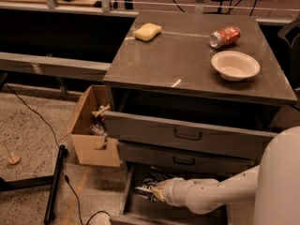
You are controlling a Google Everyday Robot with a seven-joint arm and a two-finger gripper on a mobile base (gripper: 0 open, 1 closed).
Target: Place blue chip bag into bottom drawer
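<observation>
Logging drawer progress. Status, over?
Gripper low over the bottom drawer. Blue chip bag at its tip, above the tray. Top drawer ajar overhead.

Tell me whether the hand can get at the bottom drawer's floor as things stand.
Probably yes. The hand is over the open bottom drawer, right at the blue chip bag. The middle drawer above juts out less far, which seems to leave the way down free.
</observation>
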